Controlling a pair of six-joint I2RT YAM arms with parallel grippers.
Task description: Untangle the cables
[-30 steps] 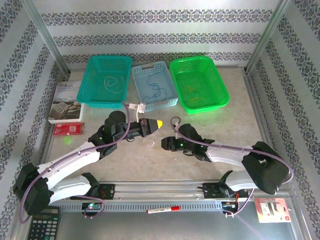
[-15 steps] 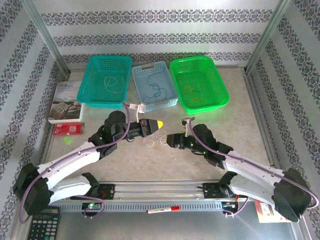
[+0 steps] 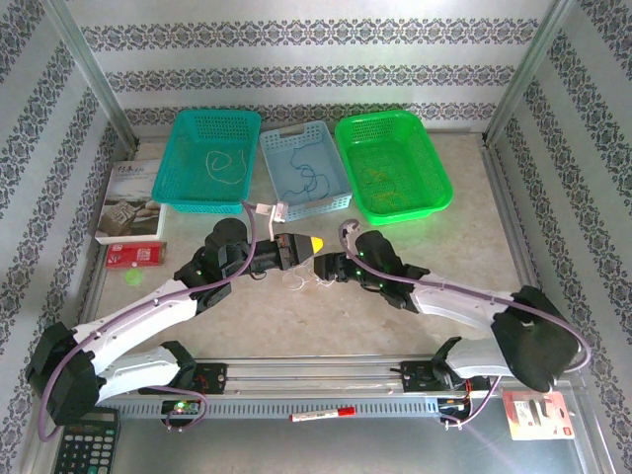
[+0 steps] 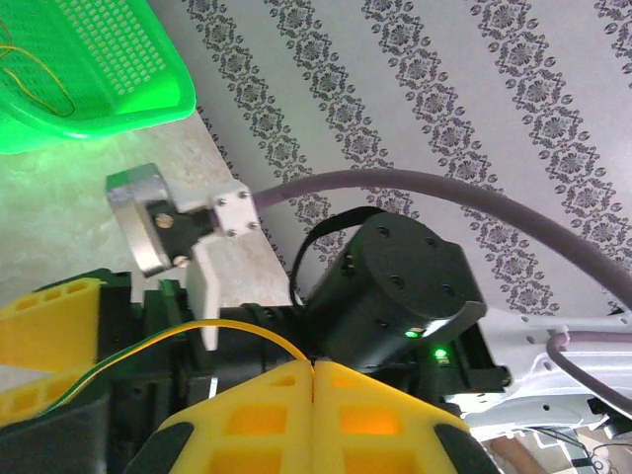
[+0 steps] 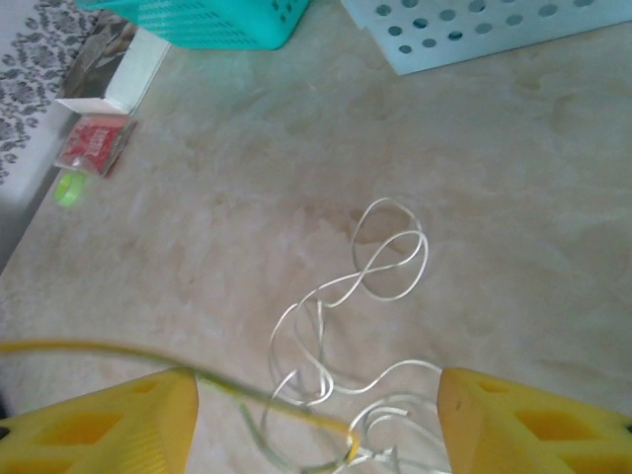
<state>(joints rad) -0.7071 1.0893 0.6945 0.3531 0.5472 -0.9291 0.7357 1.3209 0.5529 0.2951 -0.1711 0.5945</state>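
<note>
A loose tangle of whitish cables (image 5: 367, 292) lies on the table between the arms, small in the top view (image 3: 300, 280). My left gripper (image 4: 314, 365) is shut on a yellow cable (image 4: 229, 325), which arcs off to the left; from above this gripper (image 3: 312, 243) sits just over the tangle. The same yellow cable (image 5: 247, 397) crosses the right wrist view and ends among the white loops. My right gripper (image 5: 316, 387) stands open, its fingers wide on either side of the tangle with nothing gripped. In the top view it (image 3: 330, 269) is close to the left gripper.
Three baskets line the back: teal (image 3: 188, 183) with a white wire, light blue (image 3: 278, 188) with a dark wire, green (image 3: 434, 178) with yellow wire. A book (image 3: 131, 199), red packet (image 3: 135, 256) and green disc (image 3: 133, 279) lie left. A marker (image 3: 321, 414) rests on the front rail.
My right gripper has moved in toward the left gripper and the tangle, and its jaws have opened wider. The left gripper has held still, shut on the yellow cable.
</note>
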